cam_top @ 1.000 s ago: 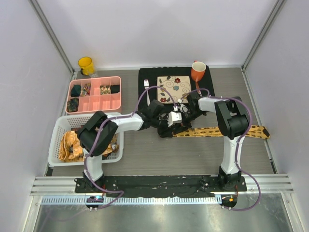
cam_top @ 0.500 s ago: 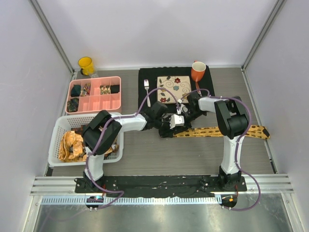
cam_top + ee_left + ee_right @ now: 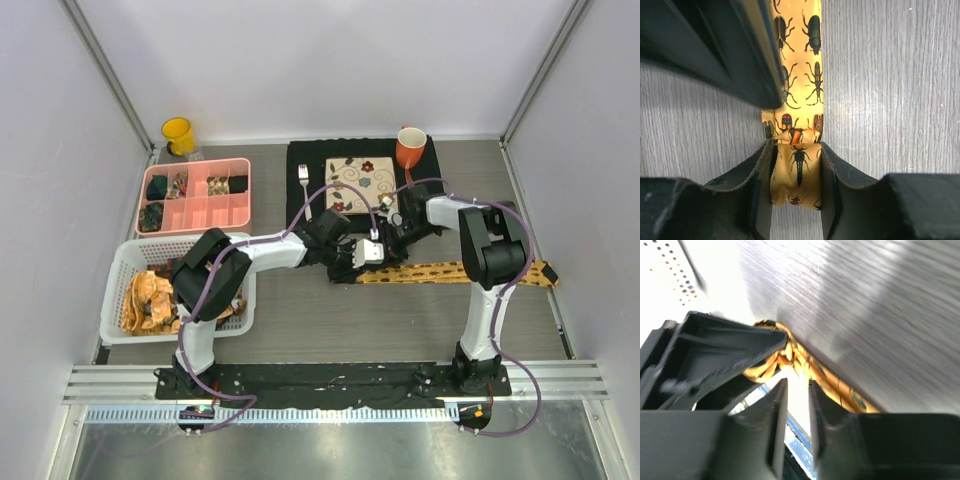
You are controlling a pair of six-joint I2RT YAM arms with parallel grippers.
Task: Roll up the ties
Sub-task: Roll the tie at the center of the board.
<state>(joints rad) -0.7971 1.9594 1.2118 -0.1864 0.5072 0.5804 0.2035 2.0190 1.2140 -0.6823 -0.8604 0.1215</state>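
A mustard-yellow tie [image 3: 460,271] with dark beetle prints lies flat across the table and runs right to its pointed end. My left gripper [image 3: 350,265] is at its left end. In the left wrist view the left gripper [image 3: 796,187] is shut on the folded, partly rolled end of the tie [image 3: 799,167]. My right gripper [image 3: 392,237] is just behind that end. In the right wrist view its fingers [image 3: 777,415] stand a little apart with nothing between them, and the tie's roll [image 3: 790,357] is just beyond the tips. More ties [image 3: 150,300] lie in the white basket.
A white basket [image 3: 125,262] stands at the left, with a pink compartment tray [image 3: 200,213] behind it. A yellow cup [image 3: 178,133] is at the back left. A black mat [image 3: 305,155] holds a patterned tile [image 3: 360,180], a fork [image 3: 304,185] and an orange mug [image 3: 410,148].
The right arm has swung to the right and its gripper has drawn slightly back from the tie's rolled end. The left gripper has stayed at that end, and has now closed on it.
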